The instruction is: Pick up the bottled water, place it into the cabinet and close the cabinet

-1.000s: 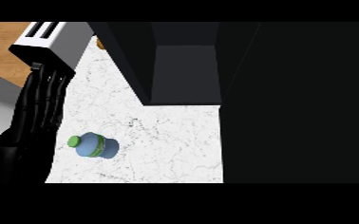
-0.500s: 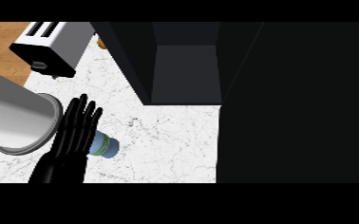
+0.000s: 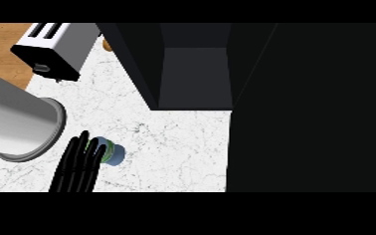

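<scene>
The bottled water (image 3: 113,153), blue with a green cap, stands on the white marble counter (image 3: 176,144) at the lower left. My left hand (image 3: 76,167) comes up from the lower edge with its fingers straight, and its fingertips (image 3: 92,147) cover the bottle's left side. The hand is open and not curled round the bottle. A grey cylinder (image 3: 23,125) fills the left edge. The dark cabinet (image 3: 195,74) stands open at the top centre, with its door (image 3: 301,109) swung out along the right. My right hand does not show.
A silver toaster (image 3: 53,50) sits at the upper left, on the marble counter. Bare marble lies between the bottle and the cabinet's opening. The dark door covers the right side of the view.
My left hand has moved from the far left edge over to the bottle, then slid a little lower. The grey cylinder has come into fuller view. The bottle has stayed in place.
</scene>
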Tool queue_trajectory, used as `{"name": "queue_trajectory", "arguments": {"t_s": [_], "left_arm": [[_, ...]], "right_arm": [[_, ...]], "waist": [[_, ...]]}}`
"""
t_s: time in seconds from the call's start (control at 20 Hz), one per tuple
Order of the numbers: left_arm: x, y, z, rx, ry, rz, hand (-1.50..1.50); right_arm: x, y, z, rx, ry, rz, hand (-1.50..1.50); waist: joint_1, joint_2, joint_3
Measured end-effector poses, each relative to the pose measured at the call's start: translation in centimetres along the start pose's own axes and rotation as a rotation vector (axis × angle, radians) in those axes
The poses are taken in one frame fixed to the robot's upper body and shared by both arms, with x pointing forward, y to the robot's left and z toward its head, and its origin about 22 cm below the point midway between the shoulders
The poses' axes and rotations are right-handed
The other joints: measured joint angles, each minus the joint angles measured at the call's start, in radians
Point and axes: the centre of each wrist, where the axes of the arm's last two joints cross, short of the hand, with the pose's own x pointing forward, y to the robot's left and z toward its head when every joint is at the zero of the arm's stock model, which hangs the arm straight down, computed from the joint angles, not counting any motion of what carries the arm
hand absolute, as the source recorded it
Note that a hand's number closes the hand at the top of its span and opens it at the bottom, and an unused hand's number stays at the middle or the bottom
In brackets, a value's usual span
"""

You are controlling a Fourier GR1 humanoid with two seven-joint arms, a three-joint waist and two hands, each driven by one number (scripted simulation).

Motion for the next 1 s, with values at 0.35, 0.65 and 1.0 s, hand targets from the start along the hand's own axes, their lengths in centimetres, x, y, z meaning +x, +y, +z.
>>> {"name": "queue_trajectory", "arguments": {"t_s": [0.35,0.65,1.0], "left_arm": [[-1.1,1.8,2.1,0.025,0.01,-0.016,-1.5],[-2.0,2.9,2.5,0.025,-0.019,-0.025,-1.5],[-2.7,5.2,1.9,0.089,-0.035,-0.036,-1.5]], "right_arm": [[-0.6,0.0,1.6,0.004,0.009,-0.005,-1.5],[-1.2,-0.5,2.1,0.015,-0.001,0.008,-1.5],[-1.4,-0.2,2.3,0.017,-0.017,0.013,-1.5]], "waist": [[0.001,0.0,0.0],[0.0,0.0,0.0],[-0.001,0.001,0.0]]}}
